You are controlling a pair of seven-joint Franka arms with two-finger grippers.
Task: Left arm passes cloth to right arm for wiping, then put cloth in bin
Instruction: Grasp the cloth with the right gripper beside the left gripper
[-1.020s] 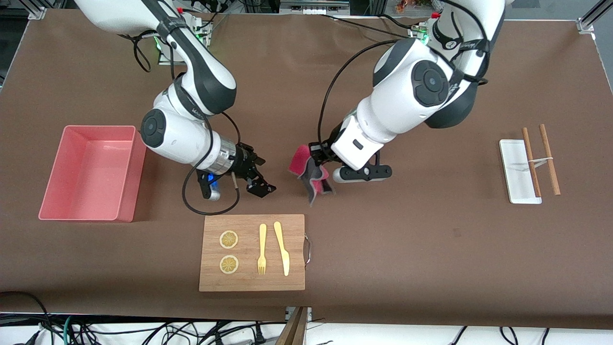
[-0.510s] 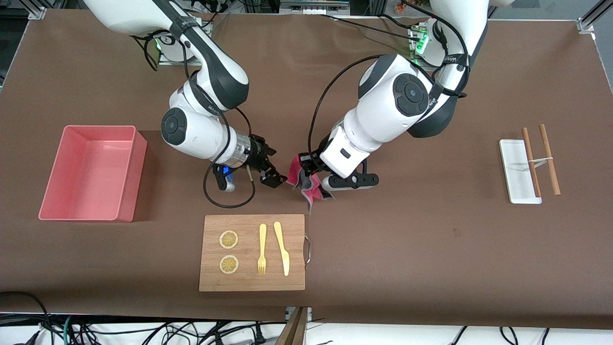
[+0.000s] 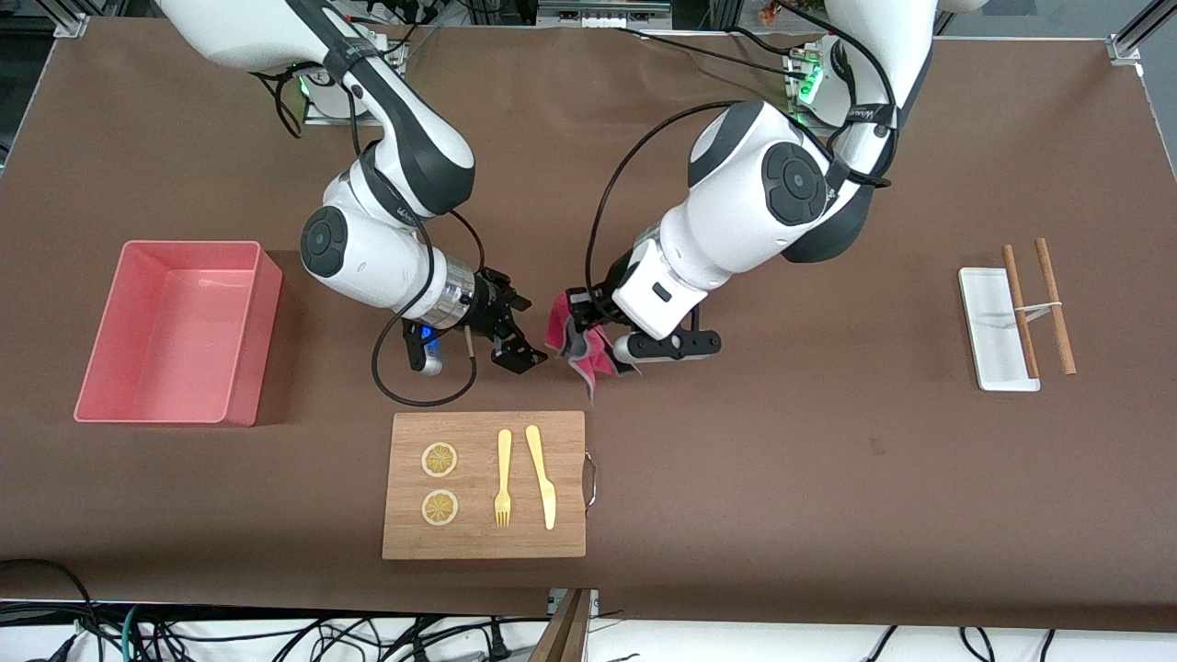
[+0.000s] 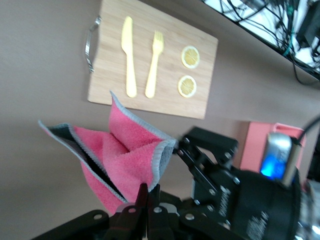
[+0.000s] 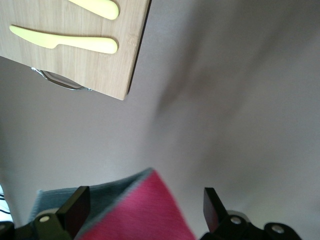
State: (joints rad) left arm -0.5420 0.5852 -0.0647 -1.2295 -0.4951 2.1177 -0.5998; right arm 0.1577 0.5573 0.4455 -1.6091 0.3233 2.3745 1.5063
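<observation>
My left gripper is shut on one corner of the cloth, which hangs pink-red and grey above the brown table. In the left wrist view the cloth fans out from the closed left gripper. My right gripper stands open right beside the cloth. In the right wrist view a corner of the cloth lies between the spread jaws of the right gripper, which do not pinch it. The pink bin stands at the right arm's end of the table, with nothing in it.
A wooden cutting board lies nearer the camera than the grippers. It carries two lemon slices, a fork and a knife. A white tray with two brown sticks sits toward the left arm's end.
Both arms have come together over the middle of the table. The left gripper carried the cloth toward the right gripper, whose open jaws now reach around a corner of it.
</observation>
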